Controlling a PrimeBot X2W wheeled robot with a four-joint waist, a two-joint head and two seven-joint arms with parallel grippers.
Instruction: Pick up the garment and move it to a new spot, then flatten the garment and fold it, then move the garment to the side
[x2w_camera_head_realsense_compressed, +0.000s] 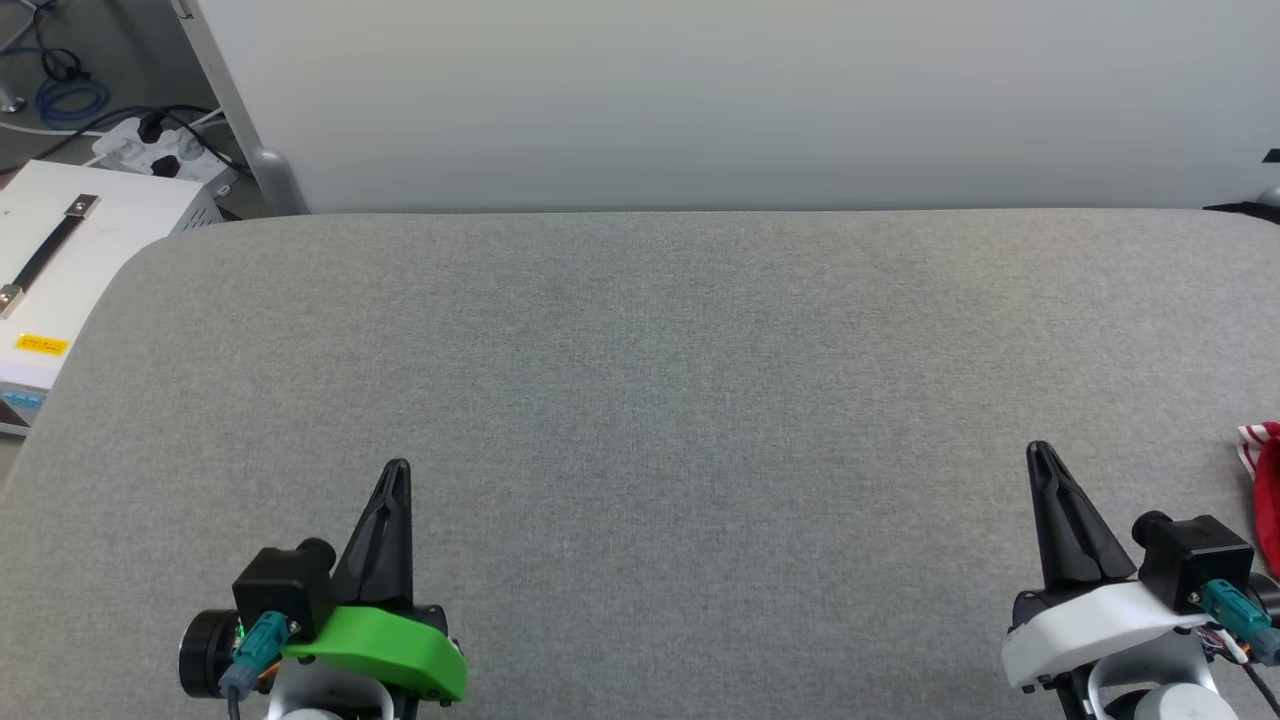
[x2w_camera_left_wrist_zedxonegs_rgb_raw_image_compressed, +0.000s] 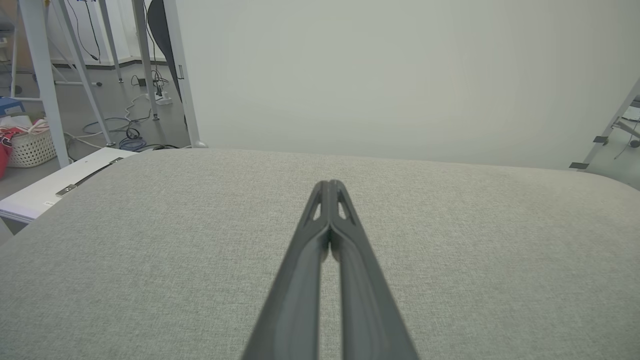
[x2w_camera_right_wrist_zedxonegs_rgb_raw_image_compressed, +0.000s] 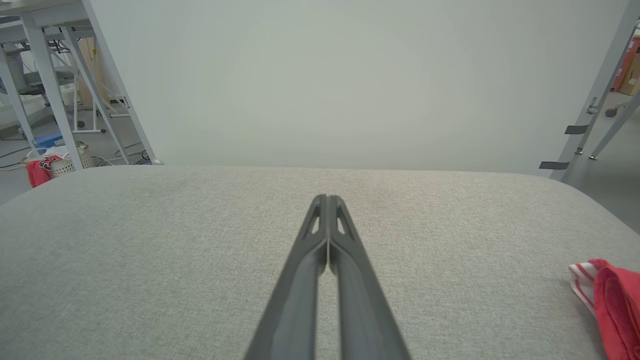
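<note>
The garment (x2w_camera_head_realsense_compressed: 1264, 490) is a red cloth with red-and-white striped trim, lying at the far right edge of the grey table (x2w_camera_head_realsense_compressed: 640, 380); most of it is cut off by the frame. In the right wrist view the garment (x2w_camera_right_wrist_zedxonegs_rgb_raw_image_compressed: 612, 305) lies at the lower right, apart from the fingers. My right gripper (x2w_camera_head_realsense_compressed: 1040, 452) is shut and empty, a short way left of the garment. My left gripper (x2w_camera_head_realsense_compressed: 398, 468) is shut and empty at the lower left, far from it. Both grippers' tips (x2w_camera_left_wrist_zedxonegs_rgb_raw_image_compressed: 330, 184) (x2w_camera_right_wrist_zedxonegs_rgb_raw_image_compressed: 326, 198) are pressed together above the bare table.
A pale partition wall (x2w_camera_head_realsense_compressed: 700, 100) stands behind the table's far edge. A white box (x2w_camera_head_realsense_compressed: 70, 250) with a black handle sits off the table's left corner, with power strips and cables (x2w_camera_head_realsense_compressed: 160, 145) on the floor. A basket (x2w_camera_left_wrist_zedxonegs_rgb_raw_image_compressed: 30, 145) stands further left.
</note>
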